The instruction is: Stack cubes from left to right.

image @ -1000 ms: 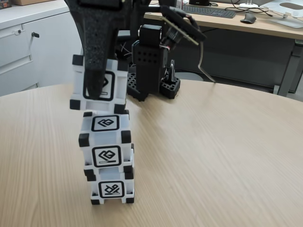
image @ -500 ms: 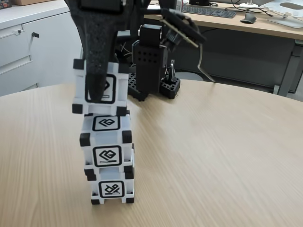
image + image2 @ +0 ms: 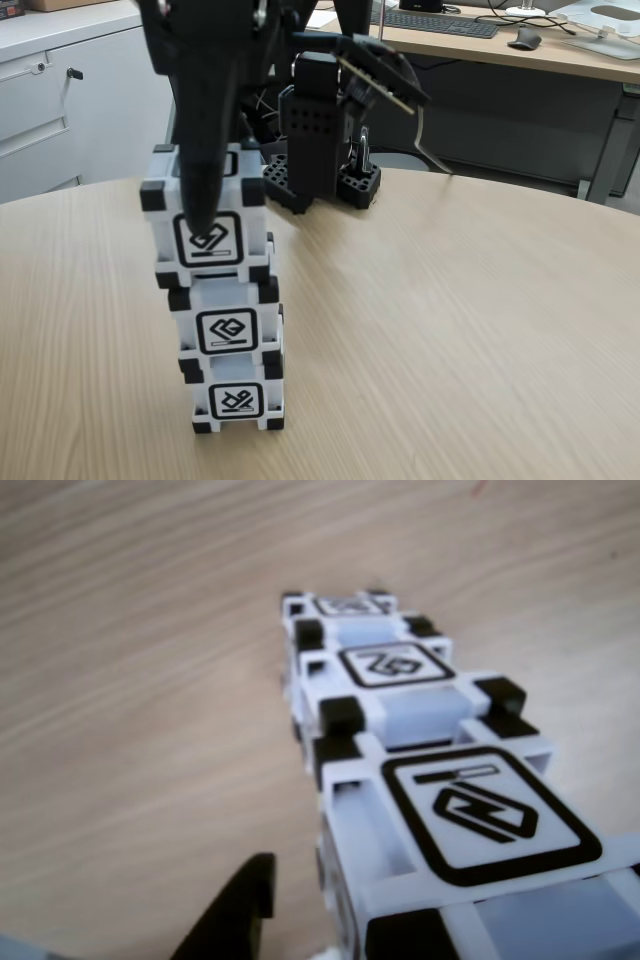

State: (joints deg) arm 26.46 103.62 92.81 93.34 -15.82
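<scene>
Between the jaws of your gripper sits the top cube, resting on the middle cube, which stands on the bottom cube on the table. It looks nudged toward the left in the fixed view, so keep opening slowly, then lift straight up. The jaws are letting go of the top cube's sides, spread a bit wider than the cube.
</scene>
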